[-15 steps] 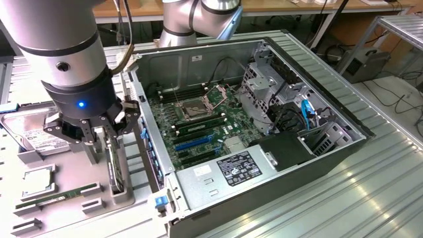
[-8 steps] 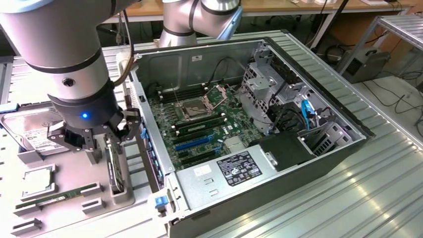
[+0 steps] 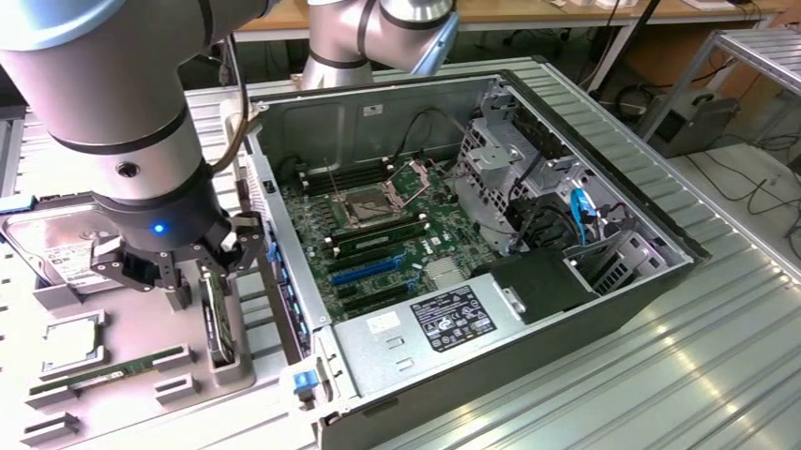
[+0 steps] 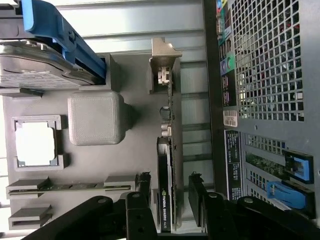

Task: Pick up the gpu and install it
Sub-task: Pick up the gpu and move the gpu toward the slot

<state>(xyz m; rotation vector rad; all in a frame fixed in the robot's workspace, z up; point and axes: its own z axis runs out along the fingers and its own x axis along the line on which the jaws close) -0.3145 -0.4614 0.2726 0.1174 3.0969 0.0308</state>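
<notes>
at the exterior view's left of the open computer case [image 3: 375, 112], the gpu [image 3: 221, 323] stands on edge in a grey holder [image 3: 233, 373]. the claw [image 3: 206, 281] straddles it, part open, gripping nothing. a good grasp here wants the card centred and its flat faces squeezed squarely.

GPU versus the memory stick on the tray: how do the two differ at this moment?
The gpu is a dark card standing tall on its edge; the memory stick is a narrow green strip sitting low. The gripper straddles the gpu, open, with gaps on both sides; the memory stick sits apart from the gripper. Both rest in gray holders on the tray, outside the computer case.
</notes>
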